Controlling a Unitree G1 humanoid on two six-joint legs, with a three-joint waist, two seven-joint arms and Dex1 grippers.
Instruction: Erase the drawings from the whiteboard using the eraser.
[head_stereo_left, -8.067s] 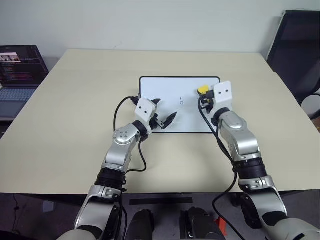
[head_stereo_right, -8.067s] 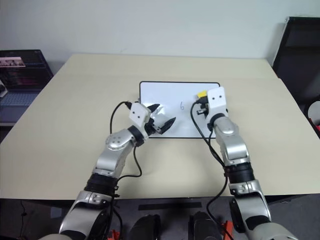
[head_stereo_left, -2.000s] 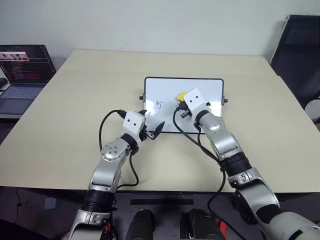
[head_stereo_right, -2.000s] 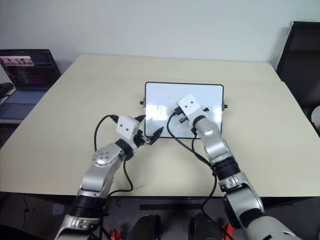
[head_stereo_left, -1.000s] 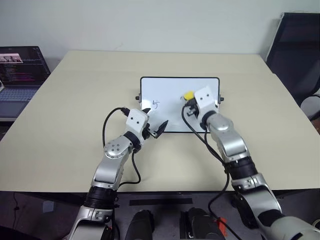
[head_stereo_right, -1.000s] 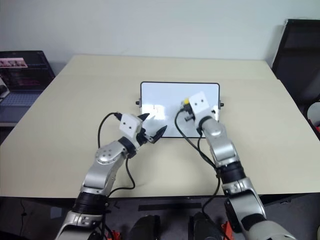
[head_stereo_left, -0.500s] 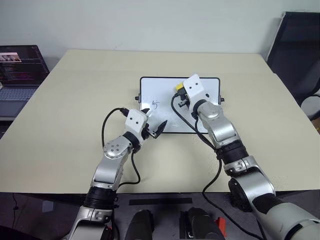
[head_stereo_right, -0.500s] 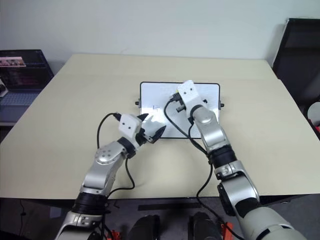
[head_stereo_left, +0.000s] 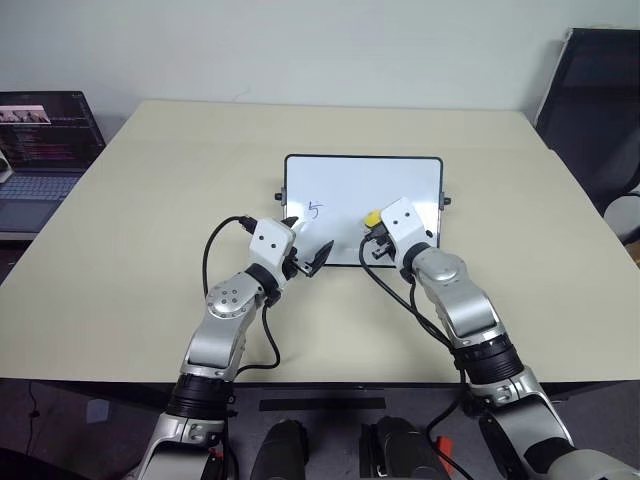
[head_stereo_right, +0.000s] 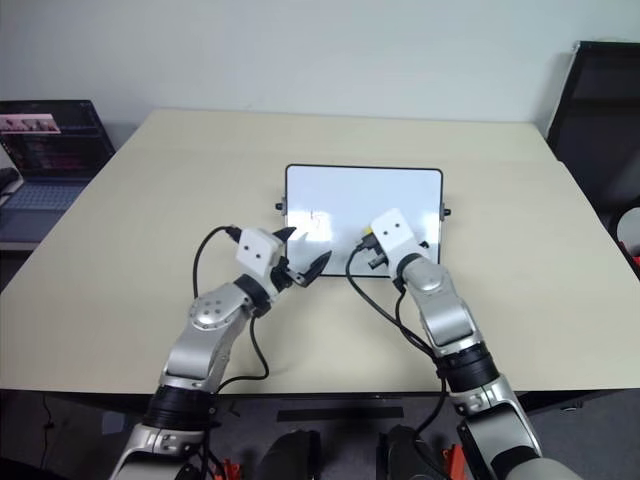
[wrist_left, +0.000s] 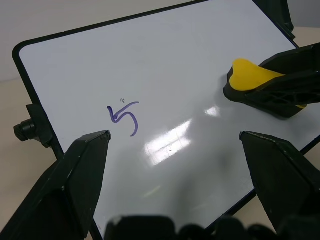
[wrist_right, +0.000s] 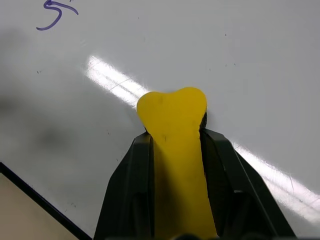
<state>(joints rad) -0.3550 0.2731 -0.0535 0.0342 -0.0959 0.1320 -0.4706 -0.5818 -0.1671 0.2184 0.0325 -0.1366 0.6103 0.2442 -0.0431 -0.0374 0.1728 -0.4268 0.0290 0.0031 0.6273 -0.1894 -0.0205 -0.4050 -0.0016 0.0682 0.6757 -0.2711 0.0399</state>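
right gripper (head_stereo_left: 372, 222) pinched the eraser (head_stereo_left: 371, 216) on whiteboard (head_stereo_left: 400, 180) | left gripper (head_stereo_left: 308, 255) spread | risk: "5" (head_stereo_left: 314, 209) at 10 o'clock stays if my stroke stops short

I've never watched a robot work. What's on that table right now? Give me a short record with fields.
Table: beige tabletop
Whiteboard: whiteboard lying flat mid-table
Drawings left: a single "5" near the board's left side
Eraser: yellow eraser, tip at the board surface, right of the "5"
Right gripper: right gripper shut on the eraser
Left gripper: left gripper open, at the board's near left corner, holding nothing
Nearby: open laptop off to the left
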